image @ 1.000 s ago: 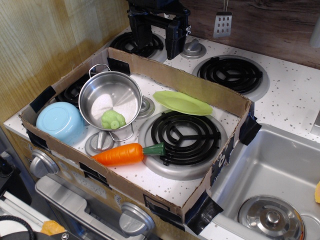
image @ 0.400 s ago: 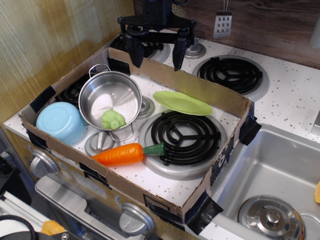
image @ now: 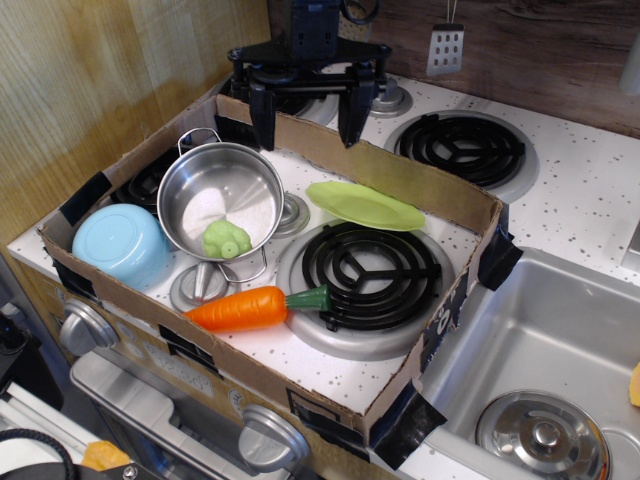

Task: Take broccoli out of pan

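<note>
Since the picture a moment ago our gripper (image: 305,120) has come lower and a little nearer, its fingertips now hanging just past the far cardboard wall; nothing else has shifted.

The broccoli (image: 226,240) lies inside the pan (image: 221,198), against the pan's near-right wall, stem end toward us (it looks tipped on its side, not standing). The pan sits in the left half of the box (image: 385,175), tilted a little because it rests partly on a burner knob (image: 199,285), which we judge is why the broccoli has settled at the low, near side. One wire handle sticks out far-left, the other near, over the knob.

Our gripper is spread wide, fingers pointing straight down, holding nothing. It is well apart from the pan, to the far right of it. We take the wide spread as preparation: the broccoli head is lumpy and sits tight to the wall, so we will want one finger to slip between it and the steel.

Just left of the pan, touching or nearly so, is the bowl (image: 122,242), upside down by the look of it. Near the pan lies the carrot (image: 250,308), pointing left to right. To the right a plate (image: 364,206) leans on the edge of the large burner (image: 368,272). These crowd the pan on three sides, so a descent from above seems the only clean way in. The box wall would catch a low sideways approach.
</note>
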{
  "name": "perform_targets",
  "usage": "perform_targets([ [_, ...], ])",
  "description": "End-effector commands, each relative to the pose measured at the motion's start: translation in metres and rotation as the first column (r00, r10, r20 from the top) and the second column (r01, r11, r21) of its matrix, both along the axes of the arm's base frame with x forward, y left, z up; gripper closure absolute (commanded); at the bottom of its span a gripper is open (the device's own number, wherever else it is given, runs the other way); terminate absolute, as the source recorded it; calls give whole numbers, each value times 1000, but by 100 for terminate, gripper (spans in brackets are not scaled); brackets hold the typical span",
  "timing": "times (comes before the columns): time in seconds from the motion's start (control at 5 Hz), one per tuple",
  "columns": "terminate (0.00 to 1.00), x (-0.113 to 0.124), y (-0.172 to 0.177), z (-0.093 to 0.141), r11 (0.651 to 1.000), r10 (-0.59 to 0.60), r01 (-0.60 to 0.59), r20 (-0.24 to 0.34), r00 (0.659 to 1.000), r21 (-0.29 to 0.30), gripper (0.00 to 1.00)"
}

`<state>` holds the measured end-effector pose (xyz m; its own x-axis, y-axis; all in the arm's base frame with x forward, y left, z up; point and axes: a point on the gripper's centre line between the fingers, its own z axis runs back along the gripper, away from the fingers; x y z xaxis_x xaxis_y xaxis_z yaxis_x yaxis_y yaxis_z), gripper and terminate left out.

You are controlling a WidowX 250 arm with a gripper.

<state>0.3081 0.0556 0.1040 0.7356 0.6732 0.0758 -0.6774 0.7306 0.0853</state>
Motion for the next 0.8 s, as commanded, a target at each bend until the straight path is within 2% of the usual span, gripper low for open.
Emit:
perform_targets([
  [0.0,0,-6,18,-11,993,111,-111,27,993,33,0],
  [0.2,0,-13,28,-19,981,185,-186,33,982,60,0],
  [0.6,0,-22,45,-38,957,213,-242,180,960,158,0],
])
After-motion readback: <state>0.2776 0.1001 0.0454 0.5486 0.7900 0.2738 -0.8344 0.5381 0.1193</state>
